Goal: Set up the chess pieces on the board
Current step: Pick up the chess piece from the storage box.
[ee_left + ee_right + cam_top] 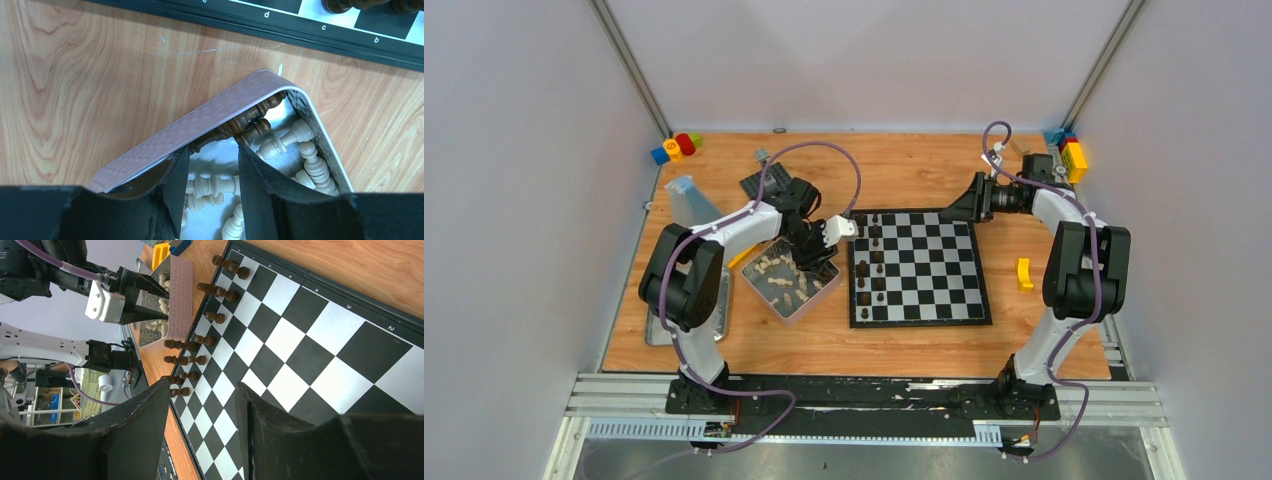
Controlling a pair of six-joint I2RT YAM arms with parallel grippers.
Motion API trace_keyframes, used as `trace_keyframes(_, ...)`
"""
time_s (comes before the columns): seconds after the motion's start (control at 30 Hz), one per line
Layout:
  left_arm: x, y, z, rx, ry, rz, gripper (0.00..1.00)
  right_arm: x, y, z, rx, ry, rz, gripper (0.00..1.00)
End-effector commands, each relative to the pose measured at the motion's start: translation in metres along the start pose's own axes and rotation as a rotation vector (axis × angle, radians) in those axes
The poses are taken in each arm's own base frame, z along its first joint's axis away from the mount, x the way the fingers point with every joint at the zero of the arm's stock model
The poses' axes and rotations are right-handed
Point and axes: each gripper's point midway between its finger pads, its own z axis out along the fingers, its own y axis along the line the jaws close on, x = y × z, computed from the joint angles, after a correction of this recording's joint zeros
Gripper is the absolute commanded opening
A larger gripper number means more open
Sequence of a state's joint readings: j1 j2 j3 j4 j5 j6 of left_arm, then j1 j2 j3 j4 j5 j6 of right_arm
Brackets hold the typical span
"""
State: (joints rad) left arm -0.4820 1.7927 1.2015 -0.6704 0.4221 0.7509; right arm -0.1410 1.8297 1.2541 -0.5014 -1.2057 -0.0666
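Wood-grain tabletop (924, 160), grey walls on three sides.

Flat square chessboard of black and silvery-white checks (934, 270) lies centre-right. Its two leftmost files carry standing dark brown chess figurines (869, 265); every other square is bare.

Square shiny metal tin with a pink quilted outer wall (200, 130) sits just left of the board, apart from it, one corner pointing at the board.

Left gripper (212, 155) is lowered into that corner, jaws parted, nothing clamped between them. Right gripper (202, 390) hovers over the board's far right corner, jaws likewise parted and empty.

Loose cream figurines (300, 150) lie flat on the tin floor, some directly under the left jaw gap.

Key relation: a few dark brown figurines (245, 122) lie against the tin wall just ahead of the left fingertips. Their long axes run along the wall, slanted to the jaws' closing line rather than square across it.

Judgement: left arm is the nearer one, and a wrist turn looks needed first.
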Motion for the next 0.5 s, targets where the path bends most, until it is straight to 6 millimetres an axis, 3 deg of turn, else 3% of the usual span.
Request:
trace_keyframes(0.0, -0.008, 0.012, 0.000, -0.023, -0.013, 0.048, 0.49, -0.014, 0.003, -0.003, -0.017, -0.018, -0.071, 0.51)
trace_keyframes(0.3, -0.008, 0.013, 0.001, -0.033, -0.018, 0.063, 0.50, -0.012, -0.001, -0.001, -0.020, -0.010, -0.051, 0.51)
trace_keyframes(0.47, 0.003, 0.010, 0.004, -0.016, 0.020, 0.059, 0.48, -0.012, -0.001, -0.001, -0.019, -0.010, -0.054, 0.51)
